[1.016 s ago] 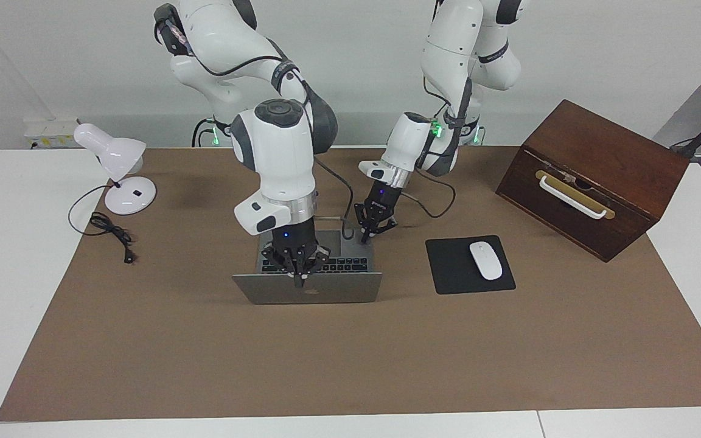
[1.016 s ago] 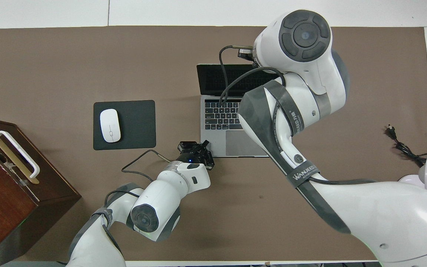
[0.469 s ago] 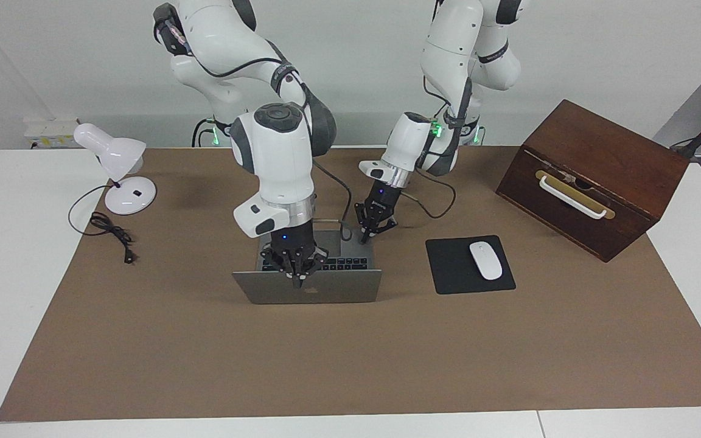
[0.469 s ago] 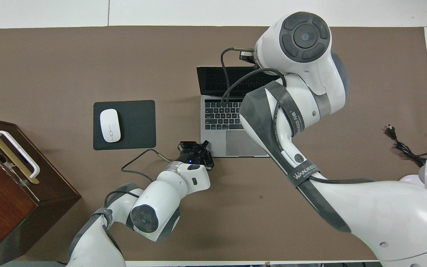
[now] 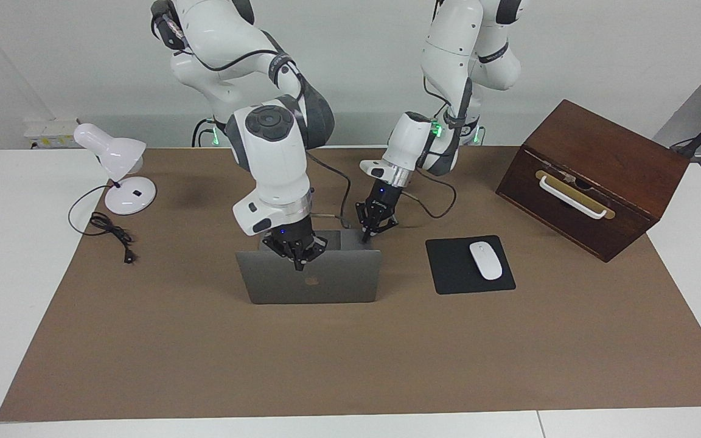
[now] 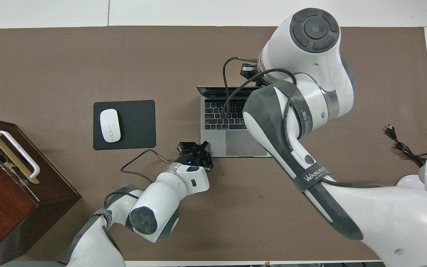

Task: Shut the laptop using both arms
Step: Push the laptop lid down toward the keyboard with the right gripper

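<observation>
Thin silver-grey metal laptop (image 5: 309, 277): middle of the brown-covered surface (image 5: 350, 359), lid part-lowered, logo facing away from the robots.

Right end effector (image 5: 297, 264): fingertips together, pressed on the lid's upper edge.

Left end effector (image 5: 366, 238): fingertips together, at the base's corner nearest the robots, toward the left arm's end.

Black mouse pad (image 5: 454, 271) with white mouse (image 5: 485, 260): beside the laptop, toward the left arm's end.
</observation>
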Robot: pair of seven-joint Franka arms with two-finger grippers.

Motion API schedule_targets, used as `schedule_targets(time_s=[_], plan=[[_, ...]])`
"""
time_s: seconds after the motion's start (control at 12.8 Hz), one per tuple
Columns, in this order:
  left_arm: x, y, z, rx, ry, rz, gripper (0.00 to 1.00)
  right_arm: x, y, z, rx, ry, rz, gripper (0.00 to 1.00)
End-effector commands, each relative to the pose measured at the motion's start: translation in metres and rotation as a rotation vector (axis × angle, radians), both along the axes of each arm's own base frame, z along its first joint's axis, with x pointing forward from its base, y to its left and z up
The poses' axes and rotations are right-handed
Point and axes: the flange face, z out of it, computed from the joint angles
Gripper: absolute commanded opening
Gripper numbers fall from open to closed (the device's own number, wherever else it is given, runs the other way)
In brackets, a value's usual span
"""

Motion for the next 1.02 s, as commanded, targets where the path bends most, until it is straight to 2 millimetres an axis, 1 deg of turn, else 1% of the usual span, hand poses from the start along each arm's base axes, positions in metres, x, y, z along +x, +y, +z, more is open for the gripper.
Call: schedule_targets(time_s=[0.0,0.23,0.39,0.62,0.78,0.94], plan=[[-0.014,0.013,-0.02,0.047,0.031,-0.01,0.0,-0.023,-0.008,-0.013,0.037,0.084,-0.016,0.0],[-0.014,0.013,-0.02,0.051,0.03,-0.017,0.0,-0.042,-0.012,-0.027,0.031,0.133,-0.007,0.0],[-0.015,0.013,-0.021,0.053,0.03,-0.018,0.0,-0.053,-0.008,-0.034,0.027,0.153,0.0,0.0],[-0.015,0.013,-0.022,0.054,0.032,-0.016,0.0,-0.063,-0.008,-0.039,0.02,0.171,-0.005,0.0],[-0.015,0.013,-0.023,0.055,0.033,-0.016,0.0,-0.069,-0.004,-0.042,0.076,0.204,-0.03,0.0],[-0.015,0.012,-0.023,0.056,0.034,-0.018,0.0,-0.075,-0.005,-0.045,0.081,0.223,-0.038,0.0]])
